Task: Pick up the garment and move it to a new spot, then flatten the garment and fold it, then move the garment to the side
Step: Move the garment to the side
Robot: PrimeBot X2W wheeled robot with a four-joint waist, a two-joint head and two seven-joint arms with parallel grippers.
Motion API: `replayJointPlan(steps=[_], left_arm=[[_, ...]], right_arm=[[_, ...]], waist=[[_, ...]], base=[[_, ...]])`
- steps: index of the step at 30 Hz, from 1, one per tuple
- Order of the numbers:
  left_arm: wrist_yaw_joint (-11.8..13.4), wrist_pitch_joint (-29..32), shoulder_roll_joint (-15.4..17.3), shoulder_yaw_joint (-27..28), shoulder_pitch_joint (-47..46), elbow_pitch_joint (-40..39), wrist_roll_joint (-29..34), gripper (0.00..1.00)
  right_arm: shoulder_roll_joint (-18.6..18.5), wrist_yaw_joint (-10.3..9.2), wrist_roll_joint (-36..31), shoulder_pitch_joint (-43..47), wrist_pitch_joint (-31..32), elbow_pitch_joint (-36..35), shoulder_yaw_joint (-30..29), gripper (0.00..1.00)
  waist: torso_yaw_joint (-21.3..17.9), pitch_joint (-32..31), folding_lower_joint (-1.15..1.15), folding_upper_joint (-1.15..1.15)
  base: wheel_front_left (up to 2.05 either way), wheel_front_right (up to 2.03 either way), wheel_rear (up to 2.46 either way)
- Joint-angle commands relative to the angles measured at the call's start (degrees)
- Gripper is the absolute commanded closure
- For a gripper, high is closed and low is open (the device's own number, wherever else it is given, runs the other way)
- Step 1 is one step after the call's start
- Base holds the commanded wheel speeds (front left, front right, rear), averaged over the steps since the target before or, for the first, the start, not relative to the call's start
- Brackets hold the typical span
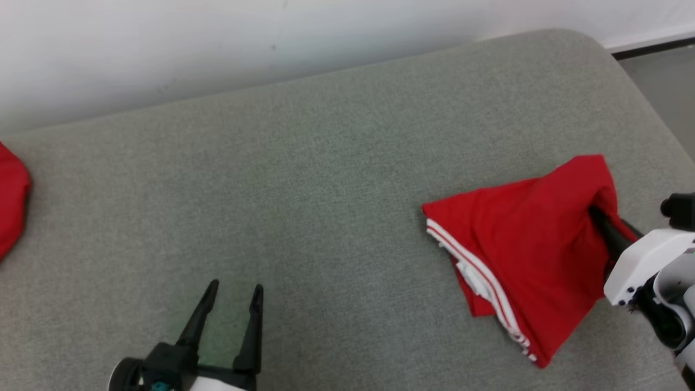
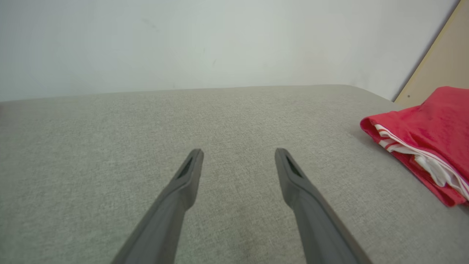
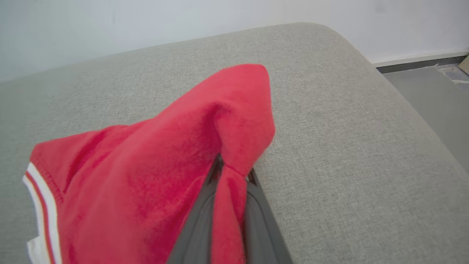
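The garment [image 1: 521,250] is red with white stripe trim, folded into a bundle at the right of the grey cushioned surface. My right gripper [image 1: 597,214] is shut on its right edge, pulling that edge up into a peak. In the right wrist view the red cloth [image 3: 183,165] is pinched between the two dark fingers [image 3: 198,227], with the gripper [image 3: 232,170] buried in a fold. My left gripper [image 1: 235,290] stands open at the lower left, holding nothing. The left wrist view has that gripper [image 2: 238,154] over bare fabric and the garment [image 2: 432,128] off to the right.
Another red cloth [image 1: 11,201] pokes in at the left edge. The grey cushion [image 1: 304,179] runs back to a white wall [image 1: 217,49]. Its right side rounds off to a grey floor [image 1: 662,76]. A tan panel [image 2: 443,66] leans at the far right.
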Motion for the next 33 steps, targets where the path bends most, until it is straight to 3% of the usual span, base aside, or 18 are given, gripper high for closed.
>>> replayJointPlan(steps=[1, 8, 14, 22, 23, 24, 25, 33], left_arm=[[-0.5, 0.0, 0.6, -0.6, -1.6, -0.4, 1.0, 0.00], [-1.8, 0.0, 2.1, -3.2, -6.3, -0.6, 2.7, 0.00], [-2.2, 0.0, 3.8, -3.8, -9.8, -2.0, 3.2, 0.00], [-2.1, 0.0, 3.8, -4.8, -10.4, -2.4, 3.2, 0.00], [-2.0, 0.0, 3.7, -4.9, -10.4, -2.3, 3.1, 0.00], [-1.9, 0.0, 3.7, -5.0, -10.5, -2.2, 3.1, 0.00], [-1.8, 0.0, 3.6, -5.0, -10.5, -2.1, 3.0, 0.00], [-1.0, 0.0, 3.0, -4.6, -10.3, -1.6, 2.0, 0.00]], right_arm=[[-0.9, -0.02, -1.0, -2.6, -1.7, 1.7, -0.3, 1.00], [-4.0, -0.03, -3.1, -9.6, -5.5, 8.1, -2.0, 1.00], [-8.8, -0.06, -5.4, -17.0, -7.8, 17.1, -6.1, 1.00], [-12.0, -0.07, -9.2, -23.3, -10.1, 28.8, -10.1, 1.00], [-12.4, -0.07, -10.0, -24.1, -10.4, 30.4, -10.4, 0.85], [-12.7, -0.07, -11.1, -24.9, -11.0, 32.0, -10.5, 0.47], [-12.7, -0.07, -12.2, -25.5, -11.7, 33.3, -10.5, 0.00], [-11.9, -0.06, -19.2, -28.6, -18.4, 37.0, -13.3, 0.00]], waist=[[0.6, 2.5, 0.00, 0.00], [3.8, 8.3, 0.00, 0.00], [7.3, 13.2, 0.00, 0.00], [9.1, 15.6, 0.00, 0.00], [9.1, 15.7, 0.00, 0.00], [9.1, 15.8, 0.00, 0.00], [9.1, 15.9, 0.00, 0.00], [8.3, 14.5, 0.00, 0.00]], base=[[0.00, 0.00, 0.00], [0.00, 0.00, 0.00], [0.00, 0.00, 0.00], [0.00, 0.00, 0.00], [0.00, 0.00, 0.00], [0.00, 0.00, 0.00], [0.00, 0.00, 0.00], [0.00, 0.00, 0.00]])
